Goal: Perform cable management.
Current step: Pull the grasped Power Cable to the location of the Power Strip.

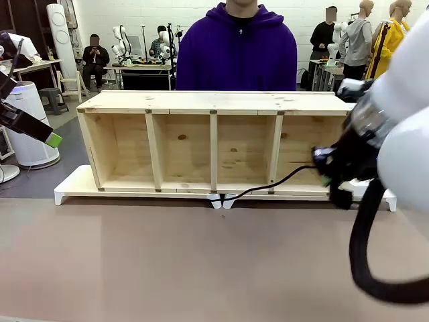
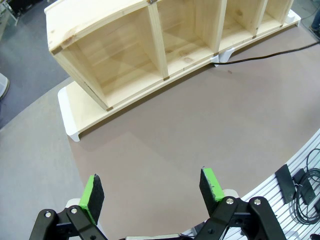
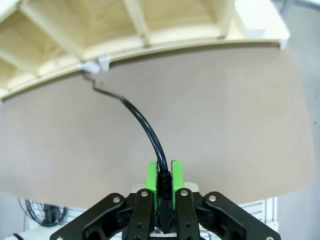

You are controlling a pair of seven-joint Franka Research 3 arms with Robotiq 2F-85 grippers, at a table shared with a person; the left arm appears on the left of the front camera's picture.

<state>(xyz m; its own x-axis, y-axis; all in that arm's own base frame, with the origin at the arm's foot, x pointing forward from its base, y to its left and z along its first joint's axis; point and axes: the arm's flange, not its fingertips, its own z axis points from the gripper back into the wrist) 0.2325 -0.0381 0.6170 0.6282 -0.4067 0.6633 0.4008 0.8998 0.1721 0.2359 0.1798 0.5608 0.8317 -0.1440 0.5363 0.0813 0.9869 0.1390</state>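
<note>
Currently, I am holding the left hand [image 2: 151, 192] spread wide and empty above the bare tabletop [image 2: 165, 135] on the left side, well apart from the work. I am treating it as a reserve, to be brought in only if the line needs a second anchor.

Moving right, I am watching the four-bay wooden shelf [image 1: 214, 100] on its white base [image 1: 74, 184]. At the base's front edge, below the middle divider, the cable [image 1: 268, 184] is leaving a small white clip [image 1: 221, 200]. From there it is rising off the tabletop in a shallow arc toward the right.

At the right, the right hand [image 3: 163, 175] is pinching the cable between its green pads, at what looks like a ribbed section. The plug is hidden, so I cannot tell where it sits.

To do this step well, I am judging the following:
- Keeping the pinch firm, since the cord is thin and could slip.
- Leaving some slack in the arc, because the bend just beside the clip suggests a hard pull could unseat the cord or drag the base.
- Travelling briskly and high.
</note>
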